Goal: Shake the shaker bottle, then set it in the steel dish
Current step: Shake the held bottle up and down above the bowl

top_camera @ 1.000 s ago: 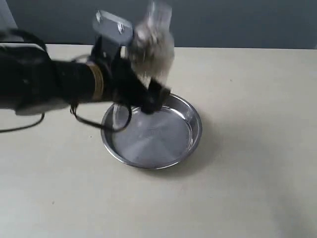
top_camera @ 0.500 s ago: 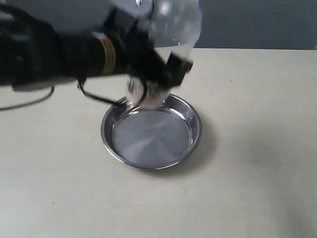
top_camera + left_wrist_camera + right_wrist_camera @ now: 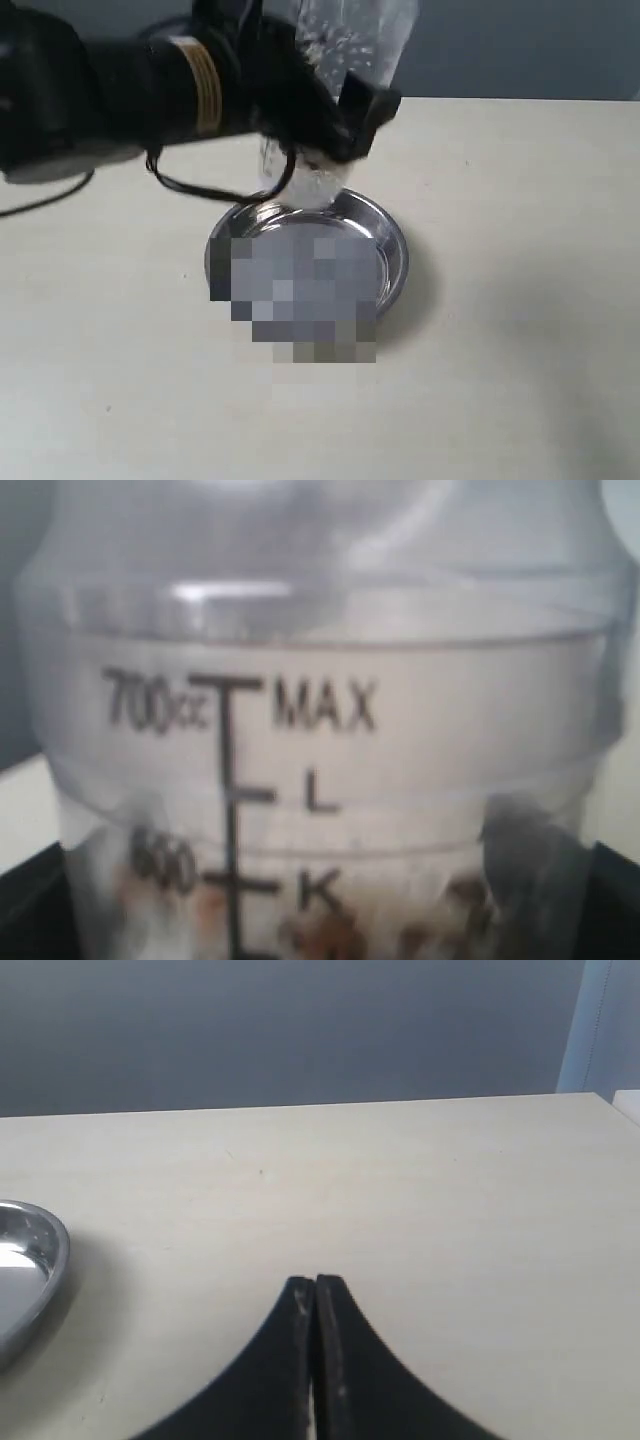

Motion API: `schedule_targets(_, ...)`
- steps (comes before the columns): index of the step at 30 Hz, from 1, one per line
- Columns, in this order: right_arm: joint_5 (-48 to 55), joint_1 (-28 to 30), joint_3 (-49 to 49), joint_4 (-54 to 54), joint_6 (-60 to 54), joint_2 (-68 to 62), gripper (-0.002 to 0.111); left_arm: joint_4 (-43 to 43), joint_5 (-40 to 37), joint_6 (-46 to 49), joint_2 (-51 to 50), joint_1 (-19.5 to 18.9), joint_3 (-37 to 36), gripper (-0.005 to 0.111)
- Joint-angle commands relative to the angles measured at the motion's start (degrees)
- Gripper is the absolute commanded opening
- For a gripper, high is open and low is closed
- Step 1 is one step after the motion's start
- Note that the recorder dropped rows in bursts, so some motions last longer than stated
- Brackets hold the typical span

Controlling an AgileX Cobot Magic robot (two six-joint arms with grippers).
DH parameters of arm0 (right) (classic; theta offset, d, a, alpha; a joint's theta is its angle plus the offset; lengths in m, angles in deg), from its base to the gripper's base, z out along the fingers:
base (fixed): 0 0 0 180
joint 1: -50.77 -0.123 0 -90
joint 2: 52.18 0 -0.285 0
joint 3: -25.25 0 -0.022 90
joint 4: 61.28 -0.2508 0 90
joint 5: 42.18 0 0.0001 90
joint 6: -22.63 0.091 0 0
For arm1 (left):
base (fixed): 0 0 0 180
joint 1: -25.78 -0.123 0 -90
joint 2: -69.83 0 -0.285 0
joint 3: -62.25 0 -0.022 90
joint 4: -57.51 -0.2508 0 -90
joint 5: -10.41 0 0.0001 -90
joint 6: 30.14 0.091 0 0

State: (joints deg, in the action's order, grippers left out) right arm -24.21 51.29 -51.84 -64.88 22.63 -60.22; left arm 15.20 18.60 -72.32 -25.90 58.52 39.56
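Observation:
My left gripper (image 3: 335,125) is shut on the shaker bottle (image 3: 355,45), a clear frosted bottle with brown and whitish grains flung about inside. It hangs tilted in the air over the far rim of the steel dish (image 3: 397,245), and its top is cut off by the frame edge. In the left wrist view the shaker bottle (image 3: 320,730) fills the picture with its 700cc MAX scale, and dark fingers (image 3: 610,900) show at the lower corners. My right gripper (image 3: 315,1285) is shut and empty, low over the table, with the steel dish (image 3: 30,1255) off to one side.
The dish rests on a pale beige table (image 3: 520,300) with a grey wall behind. A black cable (image 3: 215,195) loops down from the left arm near the dish's rim. My right gripper does not show in the exterior view.
The left arm has risen a little with the bottle, still above the dish's far rim. The grains are thrown about inside.

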Motion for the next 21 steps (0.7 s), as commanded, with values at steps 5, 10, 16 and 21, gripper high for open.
schedule_targets(5, -0.5, 0.0, -0.1, 0.2, 0.0, 0.3, -0.001, 0.5, -0.5, 0.7, 6.2, 0.5, 2.6, 0.000)
schedule_targets(10, -0.5, 0.0, -0.1, 0.2, 0.0, 0.3, -0.001, 3.4, 0.9, -0.6, -0.5, 0.6, -5.9, 0.000)
schedule_targets(16, -0.5, 0.0, -0.1, 0.0, 0.0, 0.3, -0.001, -1.6, -4.5, -0.1, 8.5, 0.8, 1.9, 0.000)
schedule_targets(21, -0.5, 0.0, -0.1, 0.0, 0.0, 0.3, -0.001, 1.1, 1.2, -1.3, -1.3, 0.5, -7.6, 0.000)
